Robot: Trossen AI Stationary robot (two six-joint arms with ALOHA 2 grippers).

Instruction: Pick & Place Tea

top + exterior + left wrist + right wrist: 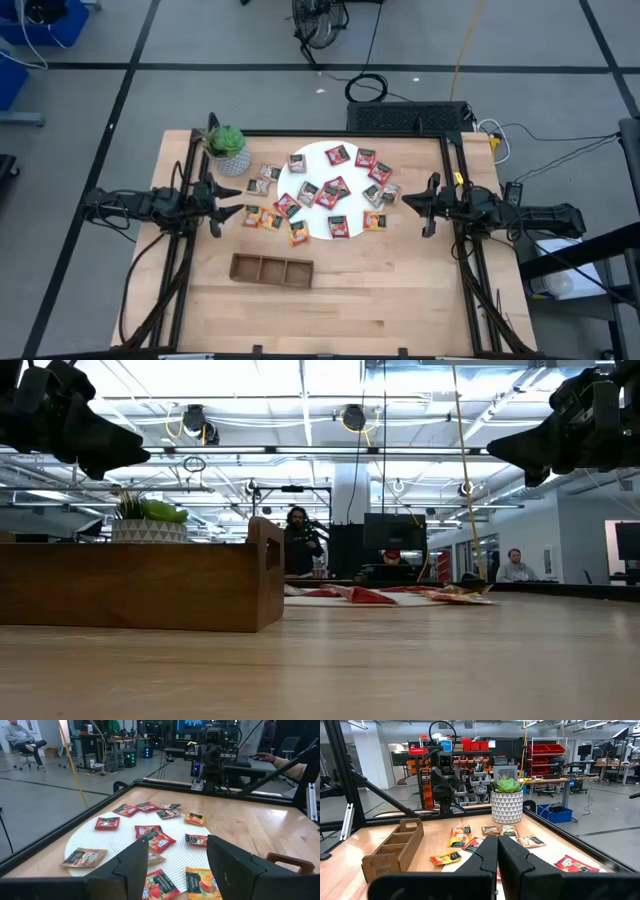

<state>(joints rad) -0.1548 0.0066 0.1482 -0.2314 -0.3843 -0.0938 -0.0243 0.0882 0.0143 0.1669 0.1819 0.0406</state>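
- My left fingers [228, 212] hovered above the counter [400, 290] at its left edge, spread apart with nothing between them.
- My right fingers [415, 203] hung over the right edge, pressed fully together, also holding nothing.
- The tea sachets [333, 190] lay scattered between my two arms, mostly on the white disc [318, 222], mostly red ones with a few orange-yellow.
- A handful had spilled off the disc onto bare wood, over toward my left side and near the potted plant [226, 147].
- The wooden tray [271, 269] sat nearer the front edge of the counter, apart from the disc; its compartments looked bare from above.
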